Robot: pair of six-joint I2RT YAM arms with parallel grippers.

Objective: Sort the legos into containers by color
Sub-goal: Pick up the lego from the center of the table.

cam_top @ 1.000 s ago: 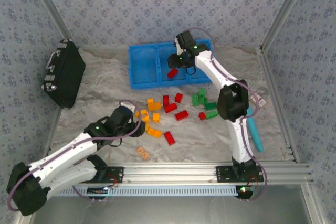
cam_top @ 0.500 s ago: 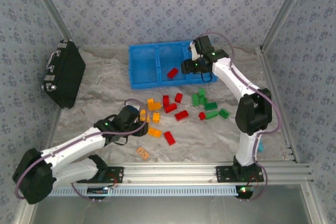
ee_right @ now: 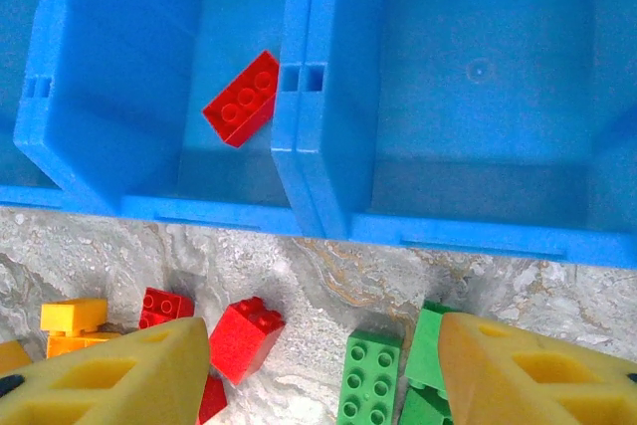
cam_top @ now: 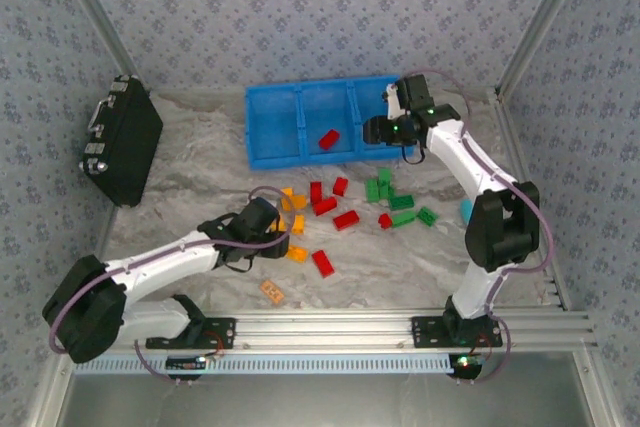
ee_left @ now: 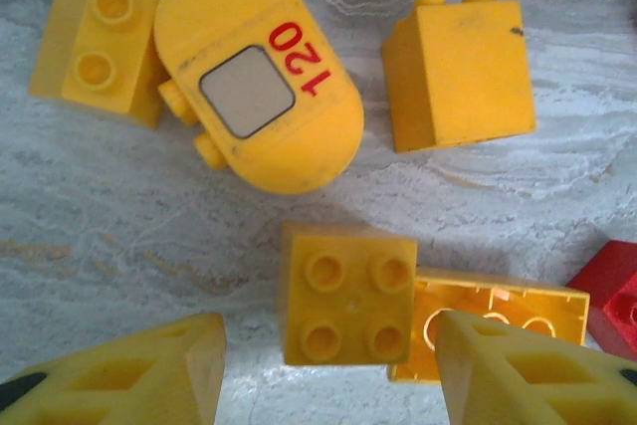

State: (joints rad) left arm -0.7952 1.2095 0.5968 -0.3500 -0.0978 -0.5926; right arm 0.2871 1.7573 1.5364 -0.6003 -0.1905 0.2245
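Though partly behind the left tool (ee_left: 328, 350), one lego (ee_left: 498, 311) seems overturned.

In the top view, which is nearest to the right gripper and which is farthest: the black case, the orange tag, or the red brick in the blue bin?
From the right gripper:
1. Red brick, just left of it, in the middle compartment of the bin.
2. Orange tag, toward the near side.
3. Black case, far left.
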